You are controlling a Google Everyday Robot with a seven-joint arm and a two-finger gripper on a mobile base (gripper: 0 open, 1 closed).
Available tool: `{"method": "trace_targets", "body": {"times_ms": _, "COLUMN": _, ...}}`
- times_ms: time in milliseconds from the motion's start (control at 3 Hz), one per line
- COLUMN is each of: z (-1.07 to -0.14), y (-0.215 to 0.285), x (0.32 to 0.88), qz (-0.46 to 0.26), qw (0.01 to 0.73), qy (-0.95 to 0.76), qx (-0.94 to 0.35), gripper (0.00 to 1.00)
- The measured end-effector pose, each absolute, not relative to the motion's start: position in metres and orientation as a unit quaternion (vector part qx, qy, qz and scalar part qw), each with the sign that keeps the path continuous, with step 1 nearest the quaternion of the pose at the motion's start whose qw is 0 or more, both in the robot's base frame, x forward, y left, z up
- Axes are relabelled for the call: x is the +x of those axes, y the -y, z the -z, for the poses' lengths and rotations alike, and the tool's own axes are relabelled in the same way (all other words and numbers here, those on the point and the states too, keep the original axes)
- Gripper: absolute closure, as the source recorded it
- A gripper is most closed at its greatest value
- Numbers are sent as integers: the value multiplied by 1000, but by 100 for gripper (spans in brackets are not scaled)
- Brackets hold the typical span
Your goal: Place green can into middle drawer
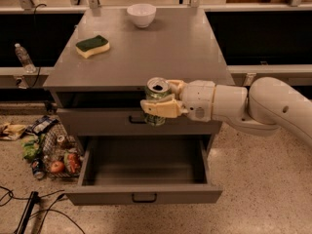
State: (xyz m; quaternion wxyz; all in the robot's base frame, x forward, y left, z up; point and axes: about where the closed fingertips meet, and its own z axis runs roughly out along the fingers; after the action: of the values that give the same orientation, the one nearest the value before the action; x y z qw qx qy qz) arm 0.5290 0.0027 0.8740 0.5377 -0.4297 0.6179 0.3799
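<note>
Two fingers point(161, 109) clasp the green can point(156, 94) over the open middle drawer point(146, 195).
My arm point(273, 106) lies level, reaching sideways; the can's long axis is upright, top up.

1 cam | high, prob. facing cabinet point(146, 57) front, tilted down | mid-range | gripper point(157, 97) w/ green can point(157, 87) ctr frame

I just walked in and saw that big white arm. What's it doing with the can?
The robot's white arm is gripping the green can with its tool, closed tight around it. The can hangs upright in the air just in front of the grey cabinet, above the middle drawer, which is pulled open below. It is not in the drawer yet. A sponge and a white bowl sit on the cabinet top.
</note>
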Motion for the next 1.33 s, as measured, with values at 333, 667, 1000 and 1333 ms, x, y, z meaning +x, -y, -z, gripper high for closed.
{"method": "trace_targets", "body": {"times_ms": 333, "z": -832, "y": -17, "x": 514, "qz": -413, "qw": 538, "qy": -617, "qx": -399, "gripper": 100}}
{"method": "trace_targets", "body": {"times_ms": 667, "z": -779, "y": -31, "x": 501, "qz": -436, "qw": 537, "qy": -593, "qx": -413, "gripper": 100}}
{"method": "trace_targets", "body": {"times_ms": 1000, "z": -733, "y": -43, "x": 496, "qz": -430, "qw": 522, "qy": -580, "qx": -454, "gripper": 100}}
{"method": "trace_targets", "body": {"times_ms": 1333, "z": -671, "y": -50, "x": 500, "qz": -379, "qw": 500, "qy": -591, "qx": -507, "gripper": 100}}
